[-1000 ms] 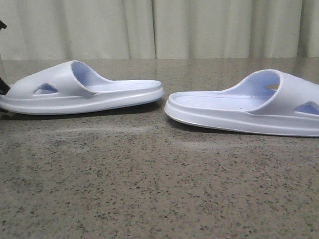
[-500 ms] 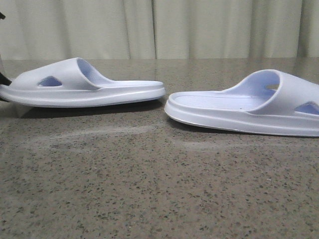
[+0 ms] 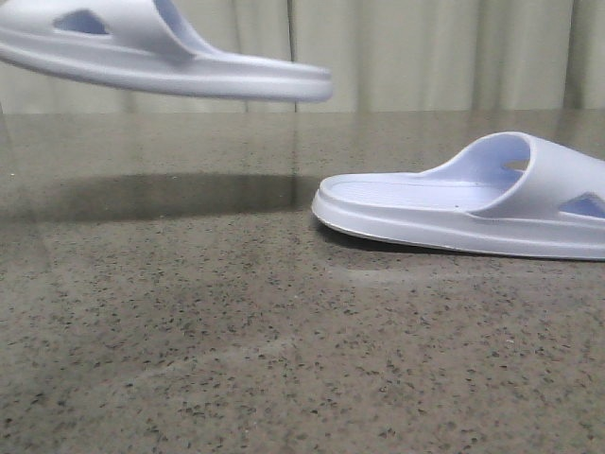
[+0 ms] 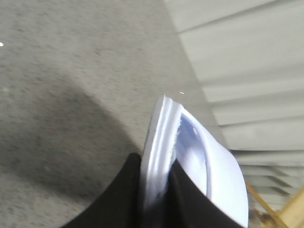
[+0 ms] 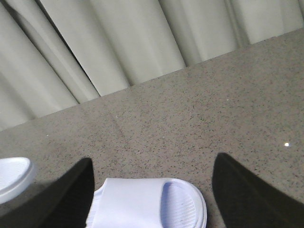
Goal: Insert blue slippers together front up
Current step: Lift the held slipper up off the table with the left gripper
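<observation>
Aloft, left slipper (image 3: 161, 52) in left end effector (image 4: 156, 190).

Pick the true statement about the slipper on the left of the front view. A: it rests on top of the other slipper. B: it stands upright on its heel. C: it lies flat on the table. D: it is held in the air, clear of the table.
D: the left slipper hangs above the table over its own shadow, clamped in the left gripper.

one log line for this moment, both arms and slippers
left gripper: shut on left slipper, airborne | right gripper: open over right slipper | right slipper: on table
</observation>
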Controlling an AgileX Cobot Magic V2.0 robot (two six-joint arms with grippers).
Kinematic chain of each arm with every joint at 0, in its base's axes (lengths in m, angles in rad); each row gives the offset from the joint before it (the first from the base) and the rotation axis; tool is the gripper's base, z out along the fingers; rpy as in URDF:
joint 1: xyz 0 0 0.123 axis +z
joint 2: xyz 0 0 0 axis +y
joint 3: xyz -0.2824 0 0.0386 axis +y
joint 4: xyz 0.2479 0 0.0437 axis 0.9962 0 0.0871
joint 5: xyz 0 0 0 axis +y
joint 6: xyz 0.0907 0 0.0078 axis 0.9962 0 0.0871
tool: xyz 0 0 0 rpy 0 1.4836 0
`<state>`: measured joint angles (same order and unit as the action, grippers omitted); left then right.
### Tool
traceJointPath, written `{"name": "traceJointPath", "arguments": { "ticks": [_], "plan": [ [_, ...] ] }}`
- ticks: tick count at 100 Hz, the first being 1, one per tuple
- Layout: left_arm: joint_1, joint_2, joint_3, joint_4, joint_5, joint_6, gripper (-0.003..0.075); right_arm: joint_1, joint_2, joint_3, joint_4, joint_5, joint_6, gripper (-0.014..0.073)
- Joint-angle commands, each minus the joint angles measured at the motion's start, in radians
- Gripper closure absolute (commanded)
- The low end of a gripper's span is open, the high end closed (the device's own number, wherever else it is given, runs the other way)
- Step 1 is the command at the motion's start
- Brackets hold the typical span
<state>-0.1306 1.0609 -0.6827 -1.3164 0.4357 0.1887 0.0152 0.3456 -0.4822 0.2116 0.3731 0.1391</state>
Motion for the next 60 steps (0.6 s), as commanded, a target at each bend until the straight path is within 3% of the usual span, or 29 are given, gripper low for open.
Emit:
{"name": "traceJointPath", "arguments": {
  "ticks": [1, 12, 60],
  "plan": [
    [-0.006, -0.065, -0.027, -0.068, 0.03, 0.003, 0.0691, -0.007, 0.016, -0.034, 0.003, -0.052, -0.005, 0.0137],
    [-0.006, -0.109, -0.027, -0.075, 0.066, 0.003, 0.0691, -0.007, 0.029, -0.034, 0.003, -0.014, 0.013, 0.0137],
    [-0.006, -0.139, -0.027, -0.082, 0.111, 0.003, 0.0691, -0.007, 0.29, -0.03, 0.003, 0.012, 0.327, 0.014]
  ]
}}
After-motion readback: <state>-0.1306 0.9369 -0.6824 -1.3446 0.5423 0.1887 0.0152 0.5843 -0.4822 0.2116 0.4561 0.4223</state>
